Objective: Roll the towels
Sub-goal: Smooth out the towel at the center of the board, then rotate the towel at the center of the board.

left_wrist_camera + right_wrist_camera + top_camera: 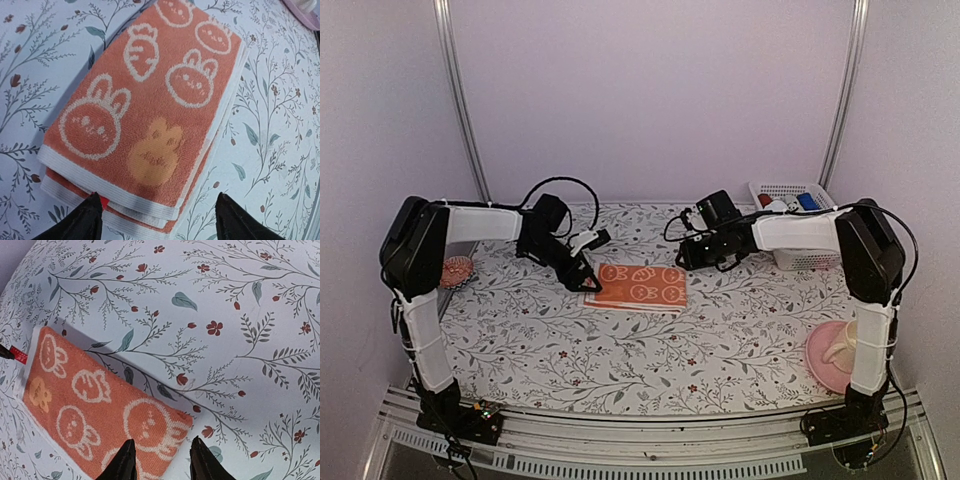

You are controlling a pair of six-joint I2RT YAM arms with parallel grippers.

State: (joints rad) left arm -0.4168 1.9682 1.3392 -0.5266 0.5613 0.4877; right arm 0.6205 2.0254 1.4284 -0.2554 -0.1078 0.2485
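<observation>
The orange-red towel [638,286] with white rabbit and carrot prints lies folded flat in several layers at the middle of the table. My left gripper [586,281] is open at its left end. In the left wrist view the towel's [150,95] white-banded edge and a red tag [102,202] lie between the spread fingers of the gripper [157,222]. My right gripper [682,256] is partly closed just above the towel's far right corner. In the right wrist view its fingers [162,459] straddle that corner of the towel [90,410]. The light blue towel is out of view.
A white basket [792,196] with small items stands at the back right. A pink plate [832,356] with a pale object lies at the front right by the right arm. A pink round thing [457,270] sits at the left edge. The tablecloth is floral.
</observation>
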